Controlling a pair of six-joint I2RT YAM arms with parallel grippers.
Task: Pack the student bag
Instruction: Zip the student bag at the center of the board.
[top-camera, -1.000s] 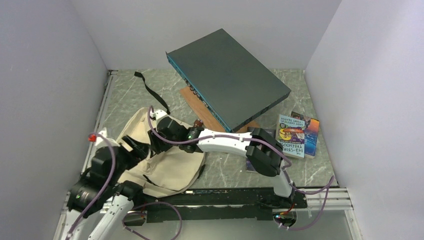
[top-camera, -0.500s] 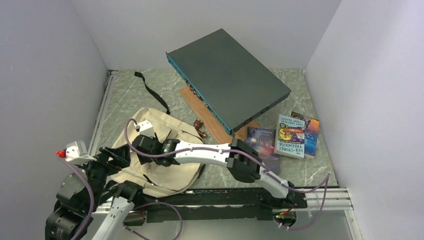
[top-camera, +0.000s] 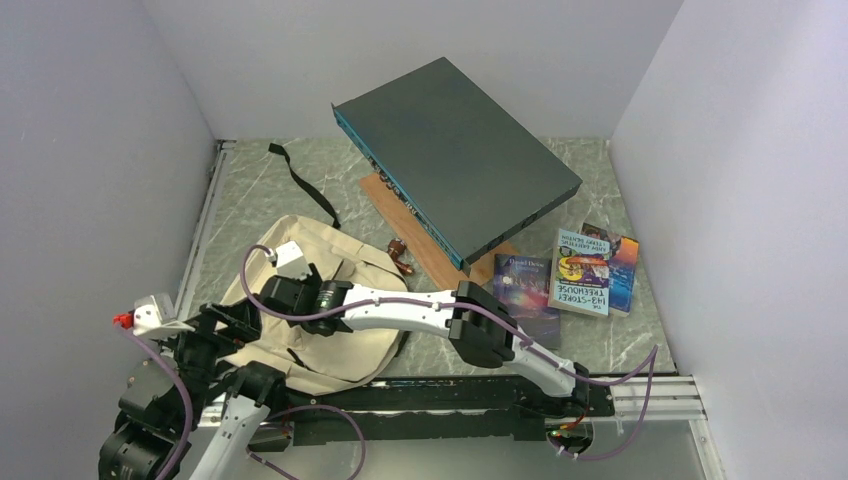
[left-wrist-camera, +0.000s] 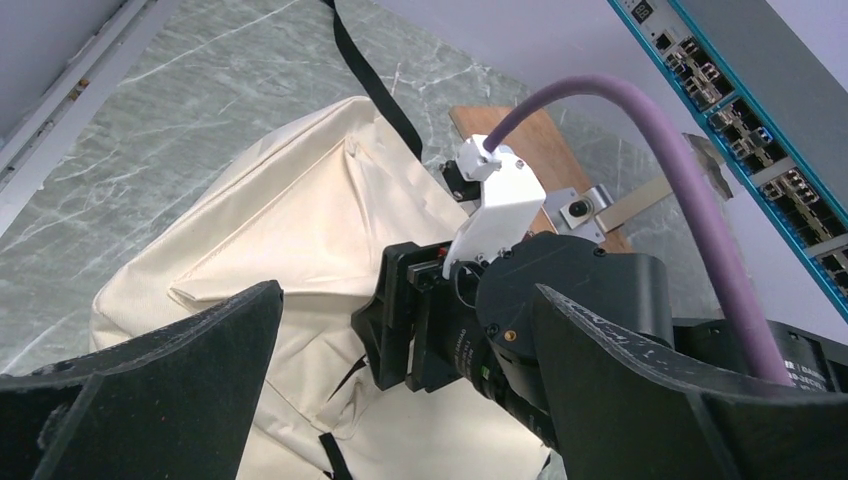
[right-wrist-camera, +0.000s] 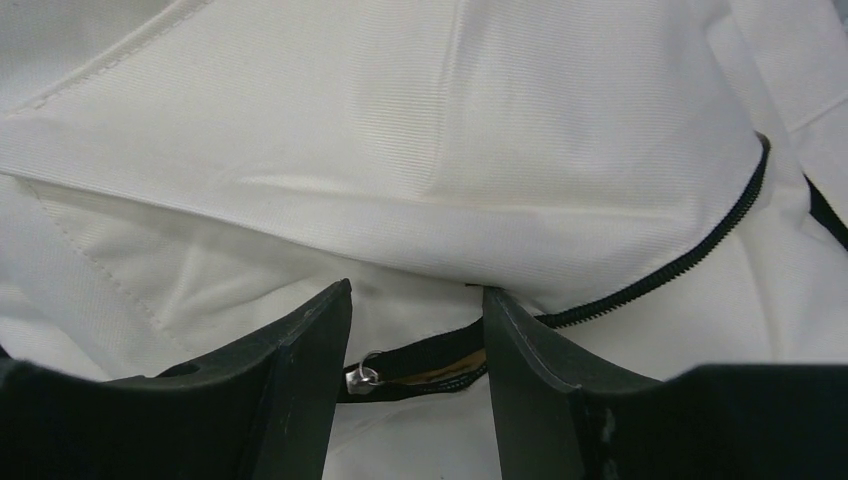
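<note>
l. pincer (left-wrist-camera: 405, 295) at near-left edge of student bag (top-camera: 345, 345): fingers spread wide, nothing held. bag lies flat on worktop (top-camera: 440, 345), near left. r. pincer (right-wrist-camera: 415, 292) low over bag's middle: fingers part-way apart, straddling silver zip pull (right-wrist-camera: 362, 378), no grip seen. books (top-camera: 585, 270) to right. dark flat box (top-camera: 455, 155) tilted, far centre.
</note>
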